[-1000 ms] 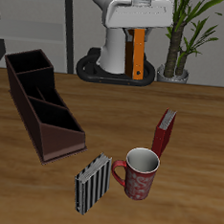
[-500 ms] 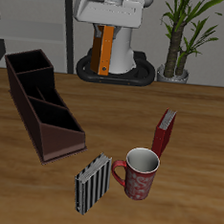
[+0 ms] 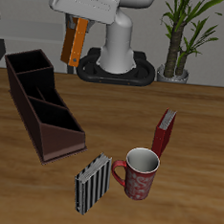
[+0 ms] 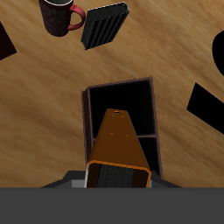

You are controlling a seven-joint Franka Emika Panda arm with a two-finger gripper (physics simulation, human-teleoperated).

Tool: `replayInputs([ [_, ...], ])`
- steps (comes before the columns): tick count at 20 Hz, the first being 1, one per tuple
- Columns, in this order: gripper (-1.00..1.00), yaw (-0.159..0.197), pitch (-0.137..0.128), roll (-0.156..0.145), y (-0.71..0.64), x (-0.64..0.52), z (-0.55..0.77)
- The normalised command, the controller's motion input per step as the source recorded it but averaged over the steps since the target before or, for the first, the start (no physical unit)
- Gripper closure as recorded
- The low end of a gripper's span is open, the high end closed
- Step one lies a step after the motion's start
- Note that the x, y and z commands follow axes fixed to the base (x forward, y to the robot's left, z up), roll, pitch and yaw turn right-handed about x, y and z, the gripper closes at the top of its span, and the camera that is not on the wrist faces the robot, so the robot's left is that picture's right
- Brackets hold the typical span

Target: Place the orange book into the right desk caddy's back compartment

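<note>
1. The gripper (image 3: 78,19) was closed on the upper end of the orange book (image 3: 75,42), which hung down from it, slightly tilted, clear of the table (image 3: 203,132).
2. In the exterior view the book was in the air behind and above the taller end of the right desk caddy (image 3: 40,100), touching neither its walls nor the tabletop.
3. In the wrist view the orange book (image 4: 119,143) ran from the gripper (image 4: 117,178) outward, its free end lying over the front compartment (image 4: 120,101); how high it stood above the rim I could not tell.
4. That compartment was open at the top, bounded by dark walls on all sides, and nothing lay inside it as far as could be seen.
5. The caddy lay slantwise, its taller end towards the table's back edge and its low end pointing towards the front edge; the sections with the slanted divider lay nearer the front.
6. Bare wood surrounded the caddy on its long sides.
7. The grey-and-black striped book (image 3: 92,183) lay just beyond the caddy's low end, apart from it.
8. The mug (image 3: 139,173) stood just beside the striped book.
9. The dark red book (image 3: 165,131) stood upright behind the mug, well apart from the caddy.
10. A potted plant (image 3: 183,34) stood at the table's back, beside the robot base (image 3: 115,68).
</note>
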Motion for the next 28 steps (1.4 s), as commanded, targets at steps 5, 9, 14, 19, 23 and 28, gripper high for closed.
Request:
replayInputs([
  [5, 1.00, 0.017, -0.001, -0.052, -0.32, -0.11, -0.06],
  [9, 1.00, 0.039, 0.011, -0.049, -0.32, -0.08, -0.13],
  [14, 1.00, -0.004, 0.002, -0.040, -0.22, -0.05, -0.08],
  [19, 1.00, -0.005, 0.008, -0.024, -0.15, 0.03, -0.12],
  [23, 1.00, 0.001, 0.017, -0.007, -0.10, 0.05, -0.13],
  [28, 1.00, 0.001, 0.007, -0.003, -0.04, 0.04, -0.10],
])
